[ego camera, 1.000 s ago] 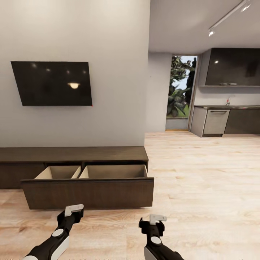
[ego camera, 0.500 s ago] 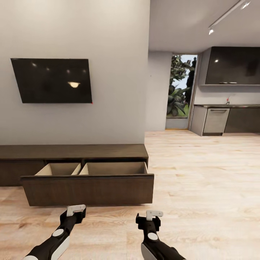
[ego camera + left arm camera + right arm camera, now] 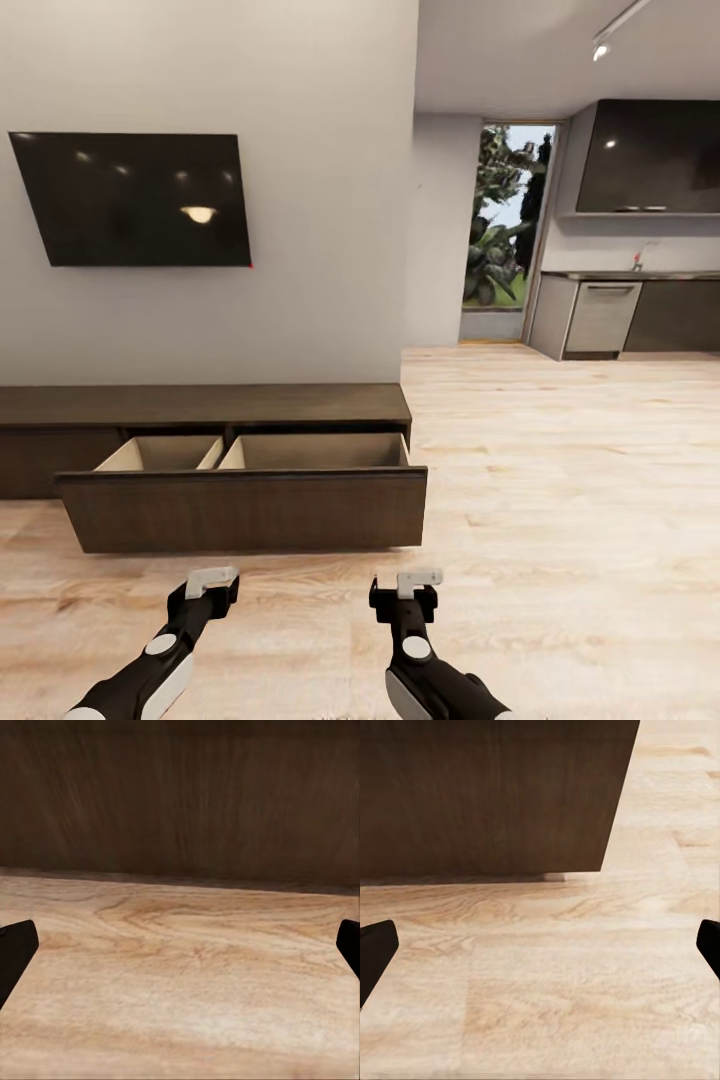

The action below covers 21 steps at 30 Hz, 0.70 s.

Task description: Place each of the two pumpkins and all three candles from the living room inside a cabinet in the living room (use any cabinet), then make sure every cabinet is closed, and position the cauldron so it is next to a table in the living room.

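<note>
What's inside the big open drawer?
The drawer shows two pale compartments split by a divider; what shows of their walls is bare. Its front panel hides the bottoms, so small things could lie there unseen.

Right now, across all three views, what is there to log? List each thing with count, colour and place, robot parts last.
cabinet: one, dark brown, low against the wall, its wide right drawer pulled out
drawer: one, dark-brown front, beige inside, two compartments; what shows of them looks empty
television: one, black, on the grey wall above the cabinet
floor: light wood planks, running through to the kitchen
kitchen units: grey and dark fronts, far right, dark upper cupboard above
glass door: one, green plants behind it, at the back
ceiling spotlight: one, white, top right
left gripper: one, black with pale fingers, open, over the floor before the drawer
right gripper: one, the same colours, open, near the drawer's right end
</note>
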{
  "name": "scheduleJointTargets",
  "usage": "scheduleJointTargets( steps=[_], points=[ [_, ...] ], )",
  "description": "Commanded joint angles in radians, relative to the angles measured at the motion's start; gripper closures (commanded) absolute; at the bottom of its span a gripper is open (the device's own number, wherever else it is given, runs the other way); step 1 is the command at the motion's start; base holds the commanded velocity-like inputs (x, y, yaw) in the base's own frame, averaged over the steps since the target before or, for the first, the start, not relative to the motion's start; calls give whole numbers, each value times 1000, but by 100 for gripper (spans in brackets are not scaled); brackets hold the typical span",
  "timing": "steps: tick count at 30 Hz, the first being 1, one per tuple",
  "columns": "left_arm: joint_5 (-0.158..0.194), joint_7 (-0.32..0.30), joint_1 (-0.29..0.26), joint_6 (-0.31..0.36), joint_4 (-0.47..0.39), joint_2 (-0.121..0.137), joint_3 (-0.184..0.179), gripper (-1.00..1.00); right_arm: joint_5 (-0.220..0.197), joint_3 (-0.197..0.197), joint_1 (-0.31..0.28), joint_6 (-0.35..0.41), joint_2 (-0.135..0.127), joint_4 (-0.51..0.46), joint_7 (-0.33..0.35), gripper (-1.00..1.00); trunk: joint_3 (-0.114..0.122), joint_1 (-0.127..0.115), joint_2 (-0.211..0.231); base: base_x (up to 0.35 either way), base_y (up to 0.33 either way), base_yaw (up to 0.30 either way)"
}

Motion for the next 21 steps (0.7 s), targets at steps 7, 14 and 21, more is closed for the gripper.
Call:
scheduleJointTargets(
  steps=[7,14,21],
  points=[
    [6,6,-1,-4,-2,2,-9,-100,-10,8,-2,-5,0,-2,-6,-100,-28,3,-2,0,0,0],
    [7,6,-1,-7,-8,2,-9,-100,-11,7,-2,-5,-1,1,49,-100,-36,4,-3,0,0,0],
    [7,6,-1,-9,-11,2,-9,-100,-15,1,-2,-4,-1,3,82,-100,-36,4,-3,1,0,0]
  ],
)
